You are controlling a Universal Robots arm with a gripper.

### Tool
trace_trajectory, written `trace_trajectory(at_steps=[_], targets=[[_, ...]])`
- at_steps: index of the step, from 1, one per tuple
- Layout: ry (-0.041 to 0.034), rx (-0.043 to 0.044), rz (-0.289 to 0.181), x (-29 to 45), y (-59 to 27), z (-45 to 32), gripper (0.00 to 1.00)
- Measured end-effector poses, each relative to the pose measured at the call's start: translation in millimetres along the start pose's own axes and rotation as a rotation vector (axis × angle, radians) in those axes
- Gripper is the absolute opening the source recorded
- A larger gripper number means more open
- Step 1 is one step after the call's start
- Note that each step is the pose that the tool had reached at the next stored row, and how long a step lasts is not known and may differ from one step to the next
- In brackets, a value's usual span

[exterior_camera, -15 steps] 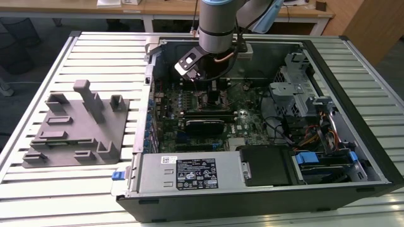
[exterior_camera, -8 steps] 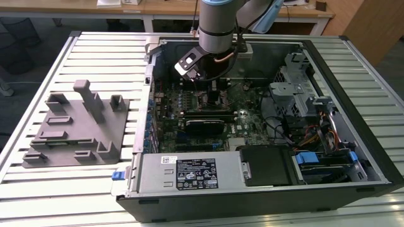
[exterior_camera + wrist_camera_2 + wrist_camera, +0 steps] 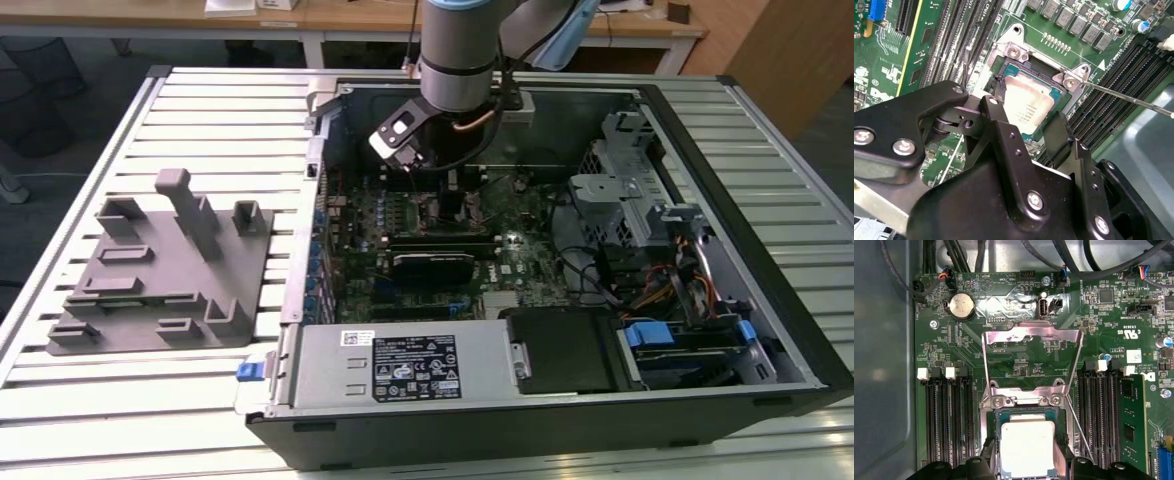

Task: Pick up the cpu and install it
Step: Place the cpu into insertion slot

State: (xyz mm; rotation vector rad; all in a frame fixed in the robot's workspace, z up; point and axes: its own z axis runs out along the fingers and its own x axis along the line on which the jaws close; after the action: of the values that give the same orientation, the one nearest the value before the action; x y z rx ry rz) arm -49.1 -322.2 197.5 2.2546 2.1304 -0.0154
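In the exterior view, the arm reaches down into an open computer case (image 3: 747, 200) that lies on a slatted tabletop (image 3: 200, 100). The end effector (image 3: 447, 195) hangs low over the green motherboard (image 3: 534, 250). A grey tray (image 3: 160, 270) with upright blocks sits on the tabletop toward the exterior view's left, close beside the case.

In the second wrist view, the black end effector (image 3: 1026, 116) straddles the cpu (image 3: 1026, 102), which lies flat in its socket with the silvery top up. It is not gripped. A thin metal lever (image 3: 1124, 95) slants away just beside the socket.

In the first wrist view, the cpu (image 3: 1027, 445) sits in the socket within the end effector (image 3: 1029, 466). The metal load plate (image 3: 1029, 332) stands raised, and a coin battery (image 3: 962, 306) lies near it.
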Motion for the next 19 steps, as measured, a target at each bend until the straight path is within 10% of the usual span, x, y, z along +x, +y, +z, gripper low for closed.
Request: trace_trajectory(at_steps=[5, 13, 19], targets=[[0.0002, -0.0001, 0.000, 0.0, 0.1, -3.0, 0.56], [0.0002, -0.0002, 0.000, -0.2, 0.2, -7.8, 0.20], [0.0001, -0.0001, 0.000, -0.3, 0.3, -12.0, 0.11]])
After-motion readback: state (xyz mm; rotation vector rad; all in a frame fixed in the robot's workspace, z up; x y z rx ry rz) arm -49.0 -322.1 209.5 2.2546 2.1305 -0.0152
